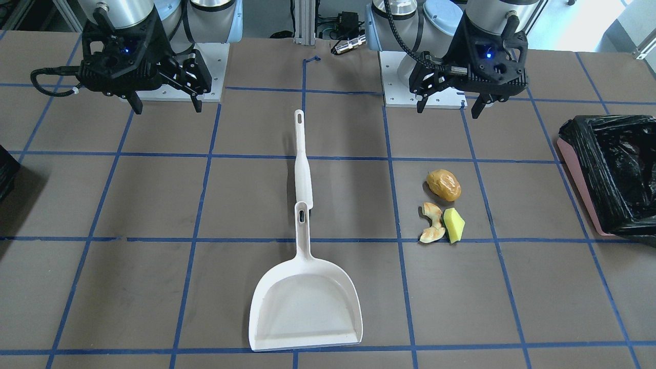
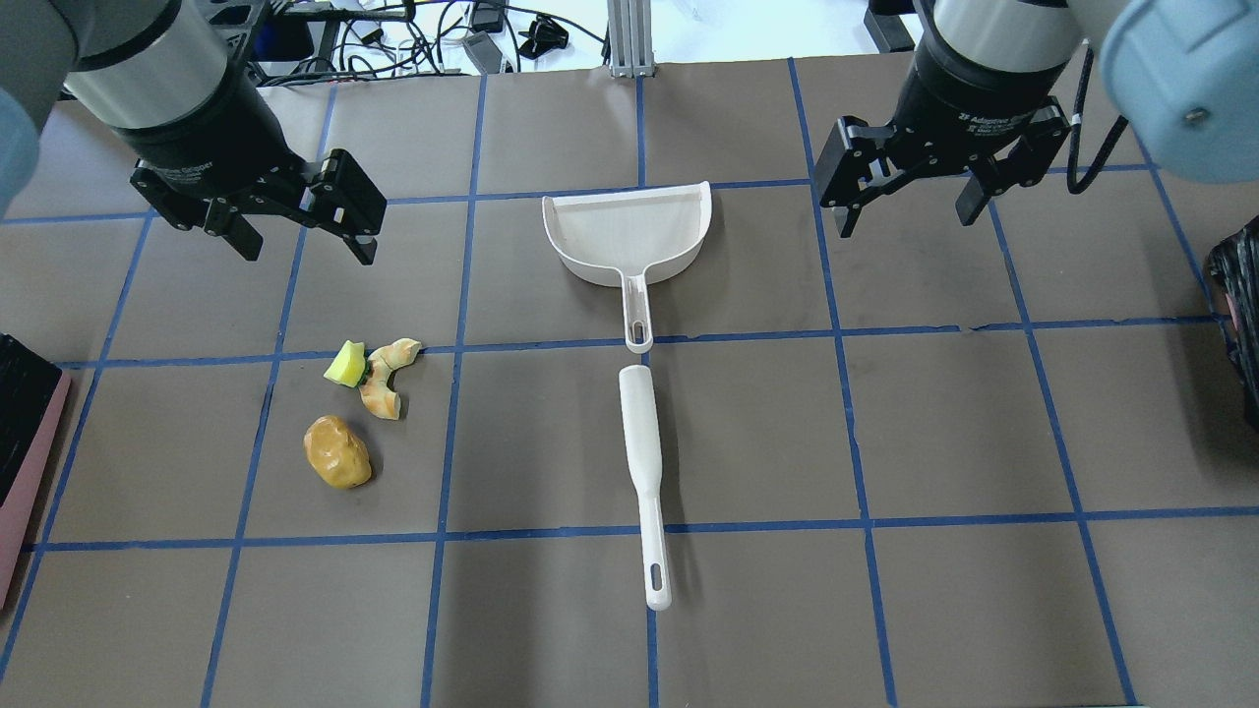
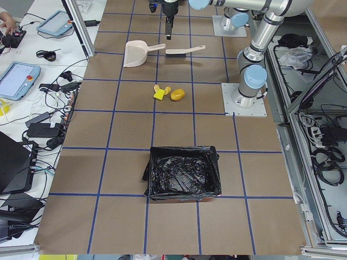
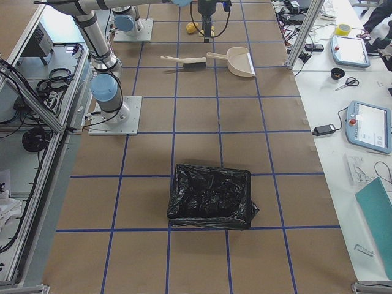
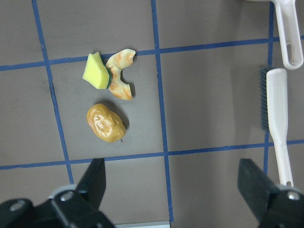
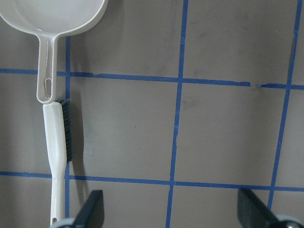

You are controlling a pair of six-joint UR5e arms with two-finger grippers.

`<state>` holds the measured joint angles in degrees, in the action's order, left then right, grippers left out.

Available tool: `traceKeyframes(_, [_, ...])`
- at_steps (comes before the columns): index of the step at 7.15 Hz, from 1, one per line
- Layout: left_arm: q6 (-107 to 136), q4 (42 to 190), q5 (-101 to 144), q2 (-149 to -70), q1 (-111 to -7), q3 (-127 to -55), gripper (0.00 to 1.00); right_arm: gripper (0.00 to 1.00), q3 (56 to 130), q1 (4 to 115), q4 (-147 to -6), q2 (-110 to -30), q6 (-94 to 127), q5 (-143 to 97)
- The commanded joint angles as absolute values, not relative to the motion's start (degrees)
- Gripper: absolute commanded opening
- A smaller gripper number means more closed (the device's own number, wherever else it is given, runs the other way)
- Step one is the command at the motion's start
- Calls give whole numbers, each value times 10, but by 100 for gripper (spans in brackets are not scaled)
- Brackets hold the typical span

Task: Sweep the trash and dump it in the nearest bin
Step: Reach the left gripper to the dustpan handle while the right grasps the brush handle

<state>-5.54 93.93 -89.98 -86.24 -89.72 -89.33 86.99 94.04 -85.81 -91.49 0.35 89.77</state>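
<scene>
The dustpan (image 2: pixel 629 234) and the brush (image 2: pixel 644 482) are laid end to end along the middle of the table (image 2: pixel 885 610), the dustpan farther from the robot. The three scraps are grouped on the robot's left side: the wedge (image 2: pixel 345 364) is touching the peel piece (image 2: pixel 385 378), and the lump (image 2: pixel 336 451) is placed just beside them, nearer the robot. The bin (image 1: pixel 610 177) is found farther left, at the table's end.

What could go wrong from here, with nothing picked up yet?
The potato-like lump is rounded and may roll off when swept. The brush lies on its side touching the dustpan handle, so grasping one could nudge the other. A second black-bagged bin sits on the right; the pink bin is nearer.
</scene>
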Motion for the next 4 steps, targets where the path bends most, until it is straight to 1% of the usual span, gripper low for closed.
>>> traceKeyframes(1, [-57, 940, -901, -865, -896, -893, 100, 100, 870, 940, -858, -915, 4, 899])
traceKeyframes(3, [-58, 940, -901, -866, -895, -894, 100, 100, 882, 941, -857, -914, 3, 892])
traceKeyframes(4, [-57, 936, -902, -867, -896, -893, 100, 100, 926, 947, -856, -920, -28, 877])
